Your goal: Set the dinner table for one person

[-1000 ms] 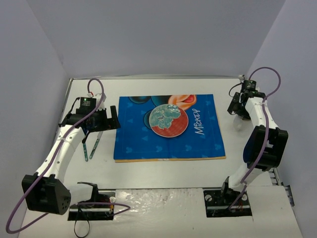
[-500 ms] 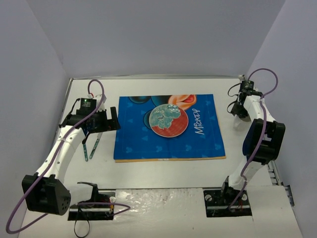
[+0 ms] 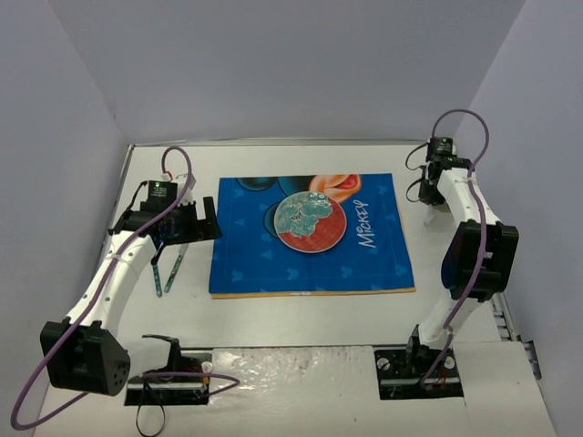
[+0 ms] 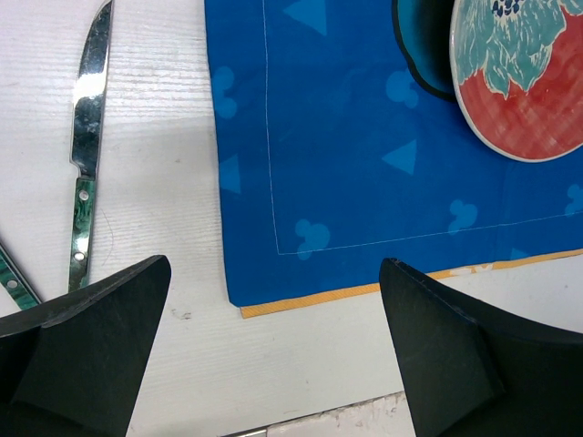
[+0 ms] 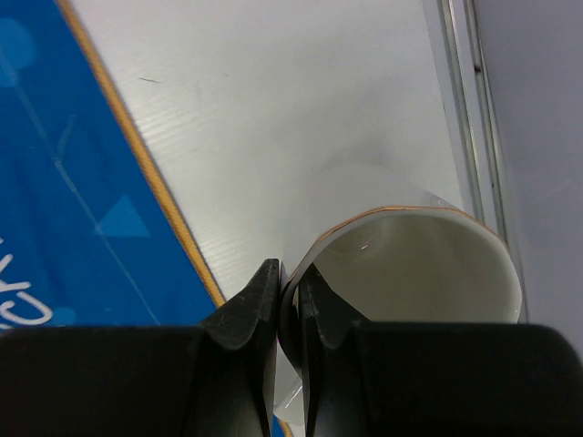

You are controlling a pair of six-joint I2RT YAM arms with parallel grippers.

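the right fingers (image 5: 264,314) are clamped on the rim of a white cup (image 5: 419,264) by the far right edge of the white tabletop (image 3: 301,314), just off the blue mickey placemat (image 3: 264,255). the left fingers (image 4: 91,337) stand wide apart above the placemat's near left corner, with a green-handled knife (image 4: 86,137) on the tabletop beside it. a round plate (image 3: 310,221) lies on the placemat.

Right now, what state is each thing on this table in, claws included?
placemat: spread flat.
plate: face up on the placemat.
knife: lying flat left of the placemat, untouched.
cup: rim pinched by the right gripper.
left gripper: open, empty.
right gripper: shut on the cup.
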